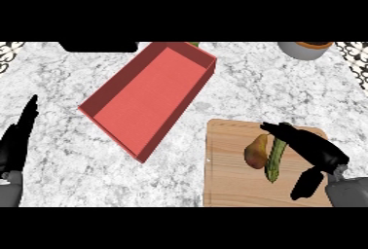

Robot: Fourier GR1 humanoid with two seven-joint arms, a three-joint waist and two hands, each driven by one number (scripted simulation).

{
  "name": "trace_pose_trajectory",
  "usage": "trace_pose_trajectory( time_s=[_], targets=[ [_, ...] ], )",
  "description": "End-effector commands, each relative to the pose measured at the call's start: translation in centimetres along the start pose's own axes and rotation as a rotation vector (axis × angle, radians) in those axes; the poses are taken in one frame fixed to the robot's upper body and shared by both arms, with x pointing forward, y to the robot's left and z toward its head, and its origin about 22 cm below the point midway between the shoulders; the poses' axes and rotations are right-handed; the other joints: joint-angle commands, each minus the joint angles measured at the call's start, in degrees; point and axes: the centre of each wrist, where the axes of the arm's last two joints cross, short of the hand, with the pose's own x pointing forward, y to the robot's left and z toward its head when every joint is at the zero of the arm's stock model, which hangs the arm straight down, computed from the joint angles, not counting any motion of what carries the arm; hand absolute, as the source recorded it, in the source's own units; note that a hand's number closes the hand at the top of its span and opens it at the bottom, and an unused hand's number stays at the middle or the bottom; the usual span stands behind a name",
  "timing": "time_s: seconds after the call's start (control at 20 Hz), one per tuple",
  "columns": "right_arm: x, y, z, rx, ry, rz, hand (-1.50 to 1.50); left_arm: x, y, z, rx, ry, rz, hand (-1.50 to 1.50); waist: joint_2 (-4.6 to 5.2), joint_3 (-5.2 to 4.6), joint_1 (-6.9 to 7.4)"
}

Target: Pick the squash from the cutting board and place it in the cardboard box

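Observation:
A long green squash (275, 160) lies on the wooden cutting board (230, 180) at the lower right, beside a brownish pear-shaped fruit (256, 151). My right hand (310, 147) hovers over the board's right part, fingers stretched toward the squash's upper end, thumb hanging down at the right; it holds nothing. The red open box (151, 95) lies tilted in the upper middle of the counter. At the left edge my left hand (17, 136) rests open with fingers up.
A grey bowl-like pot (305, 48) stands at the top right edge. A black object (97, 46) sits at the top left. A small green and orange thing (194, 44) peeks out behind the box's far corner.

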Motion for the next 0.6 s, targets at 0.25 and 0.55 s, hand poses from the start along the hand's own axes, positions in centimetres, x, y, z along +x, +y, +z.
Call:
trace_pose_trajectory(
  time_s=[0.25, 0.55],
  targets=[
    [1.1, 2.7, -1.8, -0.161, 0.033, 0.076, 1.50, 0.2, 0.7, 0.5, 0.000, -0.004, -0.002, 0.00, 0.03, 0.10, 0.03],
    [0.4, 2.9, -3.7, -0.256, 0.034, 0.146, 1.50, -0.4, 0.8, -0.6, 0.004, -0.010, -0.002, 0.00, 0.13, 0.09, 0.05]
  ],
)
